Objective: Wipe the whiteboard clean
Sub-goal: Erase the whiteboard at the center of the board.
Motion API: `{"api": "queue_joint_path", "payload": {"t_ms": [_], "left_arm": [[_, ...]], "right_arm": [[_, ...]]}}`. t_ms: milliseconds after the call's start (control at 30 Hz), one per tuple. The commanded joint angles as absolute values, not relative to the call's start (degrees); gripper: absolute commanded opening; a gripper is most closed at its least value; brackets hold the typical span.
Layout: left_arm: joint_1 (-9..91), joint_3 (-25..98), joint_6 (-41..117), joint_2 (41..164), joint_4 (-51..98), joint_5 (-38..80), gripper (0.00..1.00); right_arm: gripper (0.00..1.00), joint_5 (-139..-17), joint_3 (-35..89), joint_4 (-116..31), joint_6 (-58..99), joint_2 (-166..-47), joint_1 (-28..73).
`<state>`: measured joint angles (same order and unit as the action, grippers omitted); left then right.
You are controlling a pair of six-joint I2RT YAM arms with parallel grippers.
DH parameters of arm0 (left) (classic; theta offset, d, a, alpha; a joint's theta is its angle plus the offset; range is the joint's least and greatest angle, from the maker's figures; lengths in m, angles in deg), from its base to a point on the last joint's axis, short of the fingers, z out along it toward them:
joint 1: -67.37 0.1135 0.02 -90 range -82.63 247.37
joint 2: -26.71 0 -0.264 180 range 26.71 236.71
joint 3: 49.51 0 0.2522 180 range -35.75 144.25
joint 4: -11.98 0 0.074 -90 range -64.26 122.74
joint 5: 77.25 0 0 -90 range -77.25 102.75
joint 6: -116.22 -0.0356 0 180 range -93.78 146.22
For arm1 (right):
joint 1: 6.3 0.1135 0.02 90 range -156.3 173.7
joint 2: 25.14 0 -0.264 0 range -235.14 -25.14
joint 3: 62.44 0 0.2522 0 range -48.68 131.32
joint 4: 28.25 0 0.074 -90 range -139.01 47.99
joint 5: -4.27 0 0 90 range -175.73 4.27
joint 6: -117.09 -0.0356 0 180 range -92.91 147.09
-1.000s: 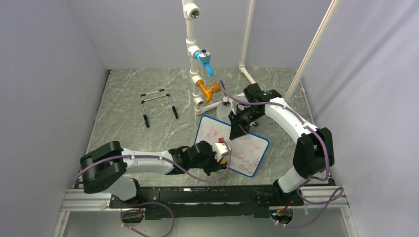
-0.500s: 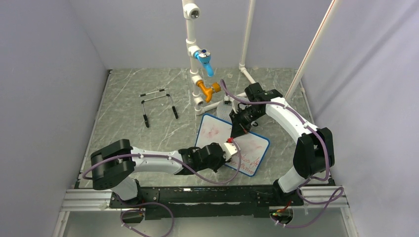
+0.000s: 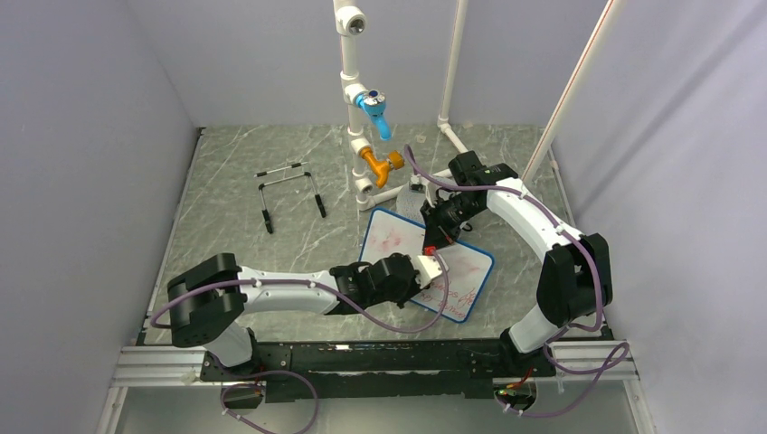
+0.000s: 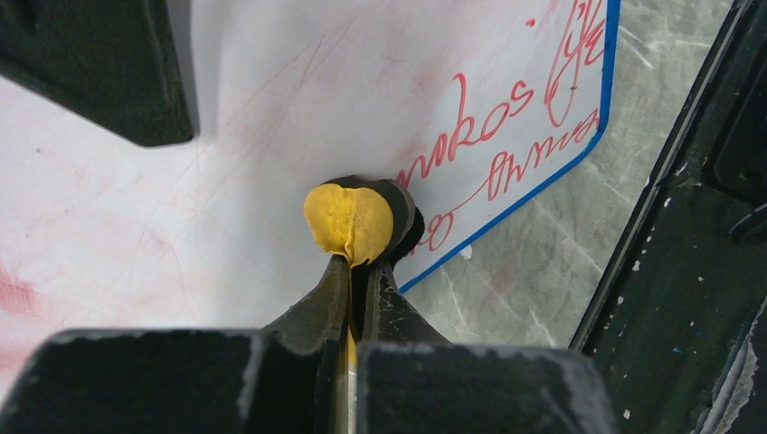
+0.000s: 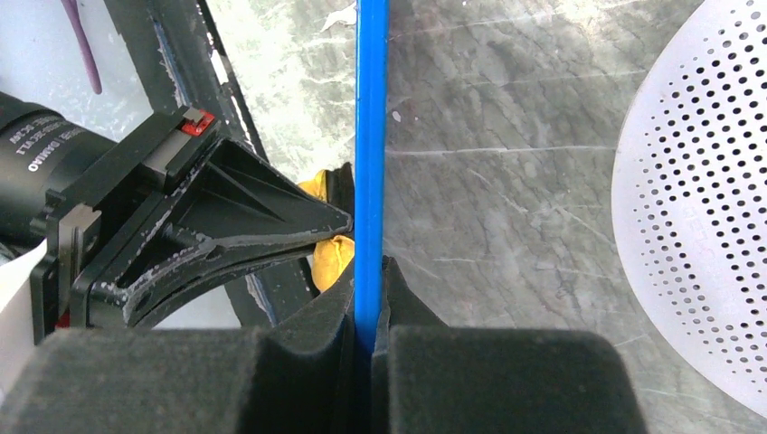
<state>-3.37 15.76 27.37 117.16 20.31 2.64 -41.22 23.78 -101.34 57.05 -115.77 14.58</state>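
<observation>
We find the whiteboard (image 3: 466, 271) lying on the grey marbled surface (image 3: 271, 253), right of centre and near the arms' bases, set at a slant to the surface edges. The right gripper (image 3: 432, 237) stands at the board's far edge. In its wrist view the jaws are clenched on the thin blue frame (image 5: 371, 136), which runs straight out between them. Whether that edge is lifted off the surface we cannot tell.

The left gripper (image 3: 425, 271) reaches over the board's middle. Its jaws are clenched on a yellow eraser pad (image 4: 348, 221) – the pad presses on the white face, just beside the red handwriting (image 4: 506, 117). That writing fills the corner nearest the bases; the rest of the face shows only faint pink smears.

A round grey perforated disc (image 5: 696, 199) lies just beyond the board's far edge. A white pipe assembly (image 3: 362, 117) with blue and orange valves stands behind it – a small metal stand (image 3: 289, 190) sits well apart, to the left.
</observation>
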Motion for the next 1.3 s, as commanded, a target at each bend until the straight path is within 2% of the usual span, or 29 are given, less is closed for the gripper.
{"api": "queue_joint_path", "payload": {"t_ms": [0,333,900,1267], "left_arm": [[-1.5,12.4,28.7,115.0,13.0,-0.6,0.0],[-4.7,5.3,33.7,115.0,12.9,-2.7,0.0],[-4.6,27.2,21.8,119.8,20.5,-2.9,0.0],[-4.8,19.3,28.1,119.8,22.7,2.0,0.0]], "right_arm": [[0.0,-36.2,23.7,-98.2,61.7,-114.6,16.0],[0.0,-36.2,23.8,-98.2,61.6,-114.6,16.0],[0.0,-36.2,23.7,-98.3,61.6,-114.3,16.0],[0.0,-36.1,23.7,-98.4,61.7,-114.3,16.0]]}}
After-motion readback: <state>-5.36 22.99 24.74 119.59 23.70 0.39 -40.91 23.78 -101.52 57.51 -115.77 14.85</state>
